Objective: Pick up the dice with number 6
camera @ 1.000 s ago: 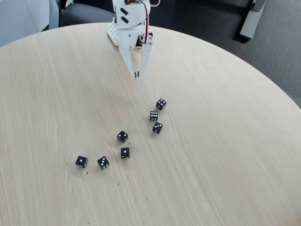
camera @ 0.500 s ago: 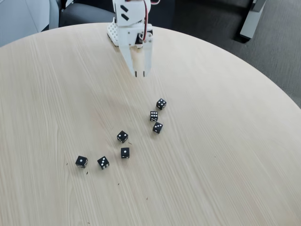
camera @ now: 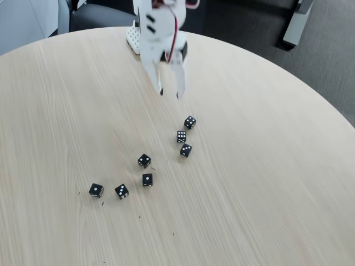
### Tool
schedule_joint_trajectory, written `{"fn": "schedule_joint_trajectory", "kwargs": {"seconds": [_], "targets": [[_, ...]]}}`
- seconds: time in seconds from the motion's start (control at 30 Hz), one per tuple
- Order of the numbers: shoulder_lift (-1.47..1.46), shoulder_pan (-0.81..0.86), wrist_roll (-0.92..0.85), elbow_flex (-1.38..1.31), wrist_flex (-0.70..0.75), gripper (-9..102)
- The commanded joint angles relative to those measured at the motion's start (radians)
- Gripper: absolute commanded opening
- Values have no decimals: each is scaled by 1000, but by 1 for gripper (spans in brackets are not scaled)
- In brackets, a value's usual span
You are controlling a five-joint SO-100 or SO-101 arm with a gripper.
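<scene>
In the fixed view the dice with number 6 (camera: pixel 181 136) is a small black cube with six white pips on top, lying in the middle of a short column of three dice right of the table's centre. My white gripper (camera: pixel 170 93) hangs above the table, up and to the left of that die, clear of it. Its two fingers are spread apart with nothing between them.
Two other black dice (camera: pixel 189 122) (camera: pixel 186 149) flank the six closely. Several more dice (camera: pixel 144 160) (camera: pixel 147 179) (camera: pixel 121 191) (camera: pixel 96 190) lie lower left. The round pale wood table (camera: pixel 266 183) ends at a curved edge on the right; the arm's base (camera: pixel 133 39) sits at the far edge.
The gripper has gone from shut to open and has shifted slightly down and right toward the column of three dice. The dice have not moved.
</scene>
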Motion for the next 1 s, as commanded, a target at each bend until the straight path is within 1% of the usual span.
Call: {"fn": "schedule_joint_trajectory", "kwargs": {"seconds": [0.0,0.13,0.37,0.8,0.97], "targets": [[-164,8,64,-130,0,17],[-324,9,103,-262,2,18],[-468,8,160,-377,2,20],[-641,-8,192,-393,-8,22],[-641,6,143,-394,-14,22]]}}
